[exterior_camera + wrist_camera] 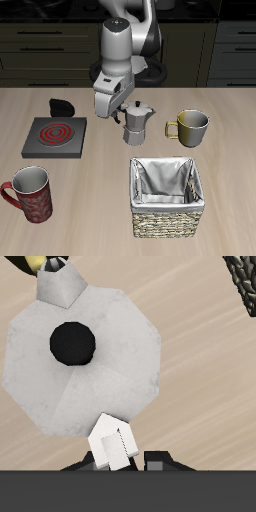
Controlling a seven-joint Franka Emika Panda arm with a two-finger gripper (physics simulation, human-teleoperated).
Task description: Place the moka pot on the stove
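The moka pot [137, 122] is a faceted silver pot with a black lid knob, standing upright on the table near the middle. The wrist view looks down on its lid [85, 356], with the knob and the spout showing. My gripper [121, 112] is at the side of the pot that faces the stove, where the black handle is. In the wrist view the gripper [133, 452] has its fingers [112, 442] close together at the pot's edge, closed on the handle, which is mostly hidden. The stove [55, 135], a dark plate with a red coil, lies beside the pot, apart from it.
A metallic olive-handled mug [188, 126] stands on the pot's other side. A wicker basket [166, 195] with a cloth lining sits near the front edge. A red mug [30, 192] stands in front of the stove. A black knob block [62, 105] is at the stove's back edge.
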